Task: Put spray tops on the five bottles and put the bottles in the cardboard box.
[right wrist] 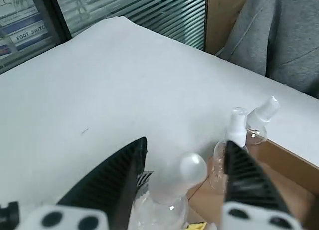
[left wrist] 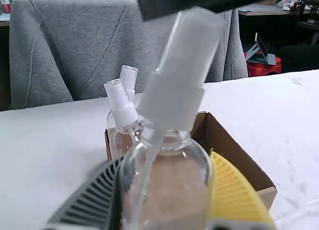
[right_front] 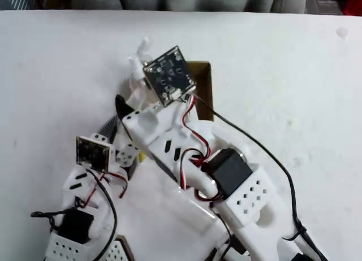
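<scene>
Capping step: the left gripper (left wrist: 165, 160) pinches a clear bottle (left wrist: 167, 190) upright near the cardboard box (right_front: 207, 94) (about one o'clock from the middle of the table (right_front: 294, 63)). Its spray top (left wrist: 179, 85) sits tilted. The right gripper (right wrist: 185, 143), jaws spread round it, probably must press it straight. Counted: three bottles, three tops, one box — two capped bottles (left wrist: 119, 133) inside.

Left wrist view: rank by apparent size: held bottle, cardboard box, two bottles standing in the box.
1. held bottle, though nearness inflates it
2. cardboard box, partly hidden, so 1 and 2 are unsure
3. two boxed bottles, alike, unranked
</scene>
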